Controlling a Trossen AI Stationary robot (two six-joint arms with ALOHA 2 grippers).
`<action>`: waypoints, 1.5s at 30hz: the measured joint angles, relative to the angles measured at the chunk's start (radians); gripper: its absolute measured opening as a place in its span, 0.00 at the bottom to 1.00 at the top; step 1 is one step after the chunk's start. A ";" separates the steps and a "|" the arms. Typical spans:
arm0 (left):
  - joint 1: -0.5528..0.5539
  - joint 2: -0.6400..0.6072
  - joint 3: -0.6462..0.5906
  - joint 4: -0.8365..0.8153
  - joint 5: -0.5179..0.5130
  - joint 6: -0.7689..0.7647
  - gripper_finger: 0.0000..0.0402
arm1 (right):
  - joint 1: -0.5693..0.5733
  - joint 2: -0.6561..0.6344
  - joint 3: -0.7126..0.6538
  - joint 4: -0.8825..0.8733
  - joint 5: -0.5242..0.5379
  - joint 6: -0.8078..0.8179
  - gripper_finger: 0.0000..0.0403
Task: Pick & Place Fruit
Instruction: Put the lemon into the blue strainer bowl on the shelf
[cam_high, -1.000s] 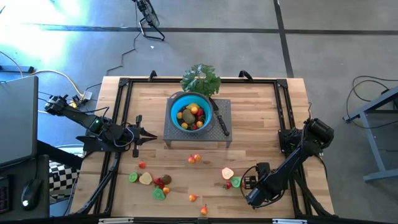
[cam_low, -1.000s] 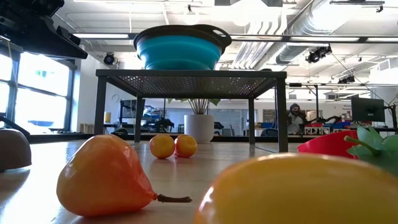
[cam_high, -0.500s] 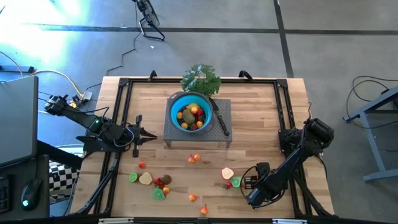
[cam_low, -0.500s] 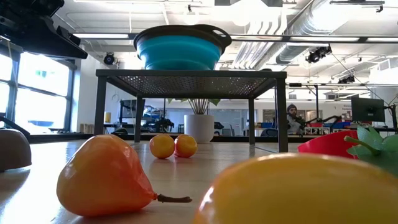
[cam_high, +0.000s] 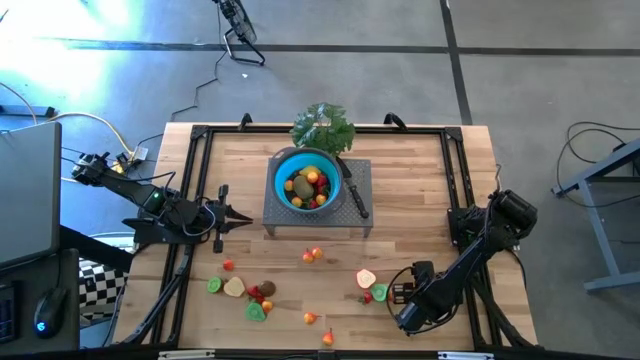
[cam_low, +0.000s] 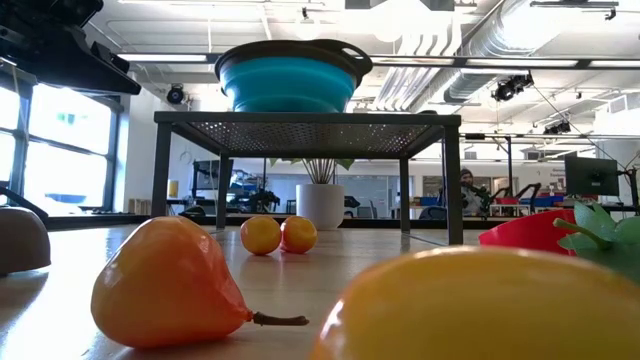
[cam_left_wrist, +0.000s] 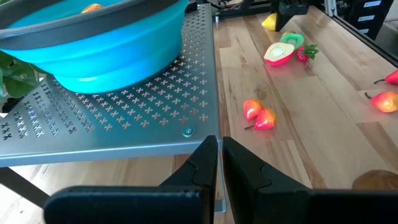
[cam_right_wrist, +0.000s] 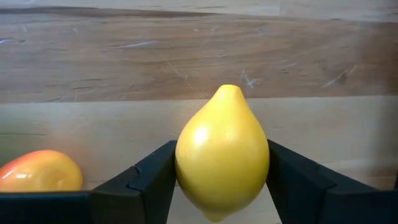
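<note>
The tabletop (cam_high: 420, 190) carries a metal stand (cam_high: 356, 222) mid-table with the blue bowl (cam_high: 282, 189) on it, already holding fruit. The left gripper (cam_high: 240, 217), fingers shut on nothing, waits beside the stand toward the left edge. Near the front edge, right of centre, the right gripper (cam_right_wrist: 221, 186) clamps a yellow lemon (cam_right_wrist: 222, 152). My worry: its smooth round skin could squirt from the fingers when lifted

The bowl (cam_high: 307, 180) is bright blue with a dark rim, on a grey metal stand (cam_left_wrist: 124, 118) punched with small cross-shaped holes. The tabletop (cam_high: 420, 200) is pale striped wood. A plain yellow lemon (cam_right_wrist: 222, 152) sits between black fingers (cam_right_wrist: 149, 180); beside it lies an orange-red fruit (cam_right_wrist: 38, 172).
</note>
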 joint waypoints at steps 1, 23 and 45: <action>0.000 0.000 0.000 0.000 0.000 0.000 0.05 | 0.000 0.000 0.000 0.000 0.000 0.000 0.53; 0.000 0.000 0.000 0.000 0.000 0.000 0.05 | -0.009 -0.115 0.000 -0.035 0.087 -0.042 0.49; 0.000 0.000 0.000 0.000 0.000 0.000 0.05 | -0.242 -0.336 0.000 0.330 0.535 -0.599 0.49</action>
